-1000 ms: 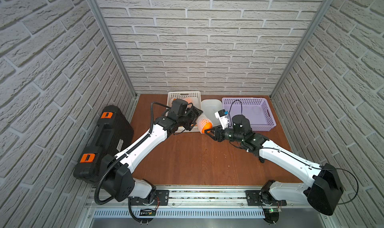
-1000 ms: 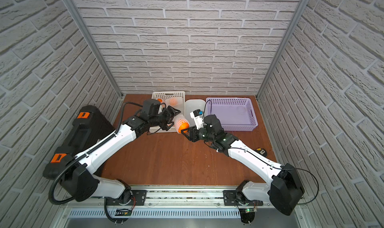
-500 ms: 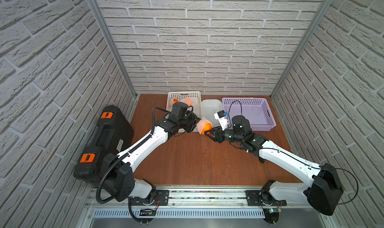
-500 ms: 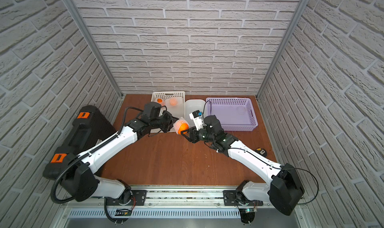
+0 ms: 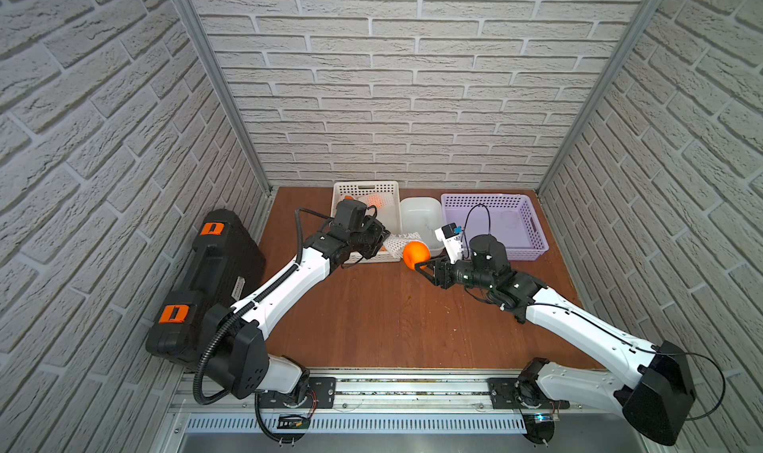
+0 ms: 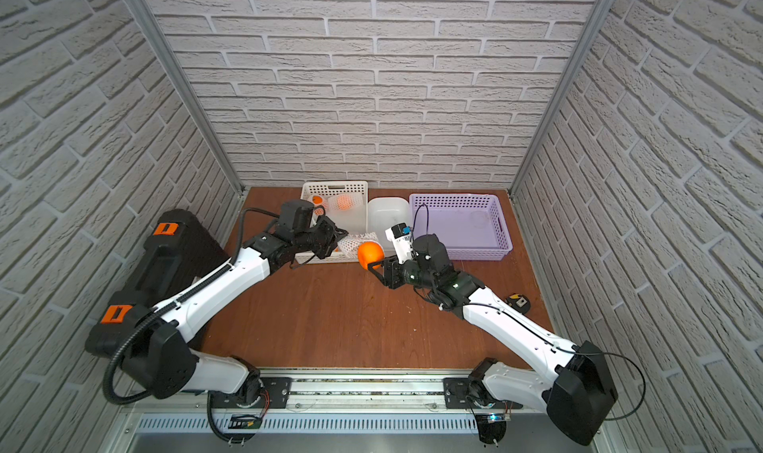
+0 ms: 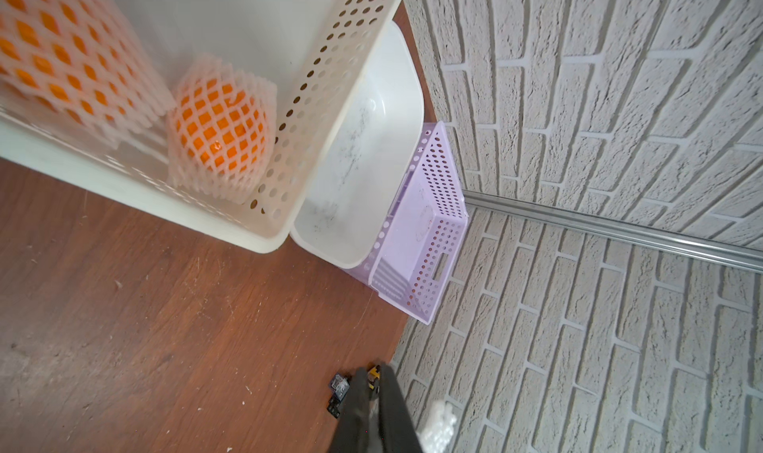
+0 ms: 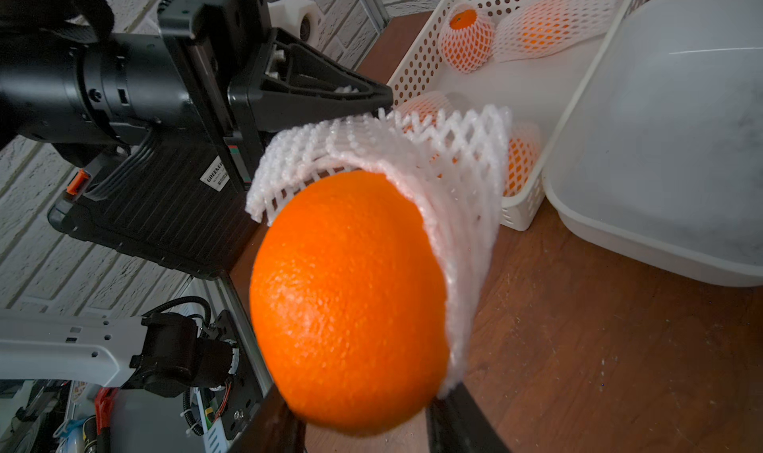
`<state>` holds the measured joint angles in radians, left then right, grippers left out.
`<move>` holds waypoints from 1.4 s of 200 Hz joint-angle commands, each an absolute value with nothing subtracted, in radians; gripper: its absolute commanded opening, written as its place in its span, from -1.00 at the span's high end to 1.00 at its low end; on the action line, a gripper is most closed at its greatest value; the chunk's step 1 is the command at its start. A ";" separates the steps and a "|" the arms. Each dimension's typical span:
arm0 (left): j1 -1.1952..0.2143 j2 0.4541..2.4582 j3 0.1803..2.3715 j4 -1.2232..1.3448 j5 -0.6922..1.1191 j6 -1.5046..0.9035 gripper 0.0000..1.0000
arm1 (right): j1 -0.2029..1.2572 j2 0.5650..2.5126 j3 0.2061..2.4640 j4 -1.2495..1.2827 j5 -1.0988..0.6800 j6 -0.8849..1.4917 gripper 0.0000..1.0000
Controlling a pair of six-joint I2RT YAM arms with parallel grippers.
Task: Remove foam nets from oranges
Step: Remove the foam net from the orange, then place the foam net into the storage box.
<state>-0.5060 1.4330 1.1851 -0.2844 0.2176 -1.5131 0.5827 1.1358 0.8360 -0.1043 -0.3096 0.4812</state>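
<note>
Right wrist view, nearest first: the right gripper (image 8: 363,420) clamps a bare orange (image 8: 351,302) between two dark fingers (image 8: 462,426), which show only at the fruit's base. The orange is round and bright, with pebbled skin, and it fills the middle of the picture with the brown table (image 8: 598,347) behind it.

A white foam net (image 8: 413,153), soft mesh with diamond-shaped holes, is peeled back. It clings to one flank and the far side of the fruit and stretches away from it as a flattened sleeve. The sleeve's far edge is pinched in the closed tips of the left gripper (image 8: 382,100), which stands just beyond the orange without touching the fruit.

In both top views the two grippers face each other, with the net spanning the short gap between them, just in front of the white basket (image 5: 365,187).

Farther back, that basket holds more oranges (image 8: 466,38), each wrapped in its own mesh. A white tub (image 5: 417,215) sits beside the basket. A purple basket (image 5: 495,224) sits beyond the tub, near the back wall.
</note>
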 commanded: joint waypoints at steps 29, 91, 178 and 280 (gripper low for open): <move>-0.513 1.639 1.396 -0.273 0.037 -1.254 0.78 | 0.362 1.098 0.853 -0.184 -0.206 0.561 0.63; -0.586 2.053 1.812 -0.313 -0.047 -0.980 0.63 | 0.195 1.199 0.927 -0.225 -0.091 0.562 0.59; -0.618 2.393 2.243 -0.376 0.032 -0.843 -0.68 | 0.089 1.332 0.971 -0.202 -0.111 0.557 0.58; -0.617 2.077 2.110 -0.373 -0.048 -0.714 -0.97 | 0.052 1.609 1.140 -0.152 -0.203 0.614 0.26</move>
<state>-0.6140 2.2536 2.1483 -0.4080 0.0113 -0.7841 0.0578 1.5566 1.0752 -0.2119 -0.1654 0.5838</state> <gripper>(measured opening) 0.983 0.427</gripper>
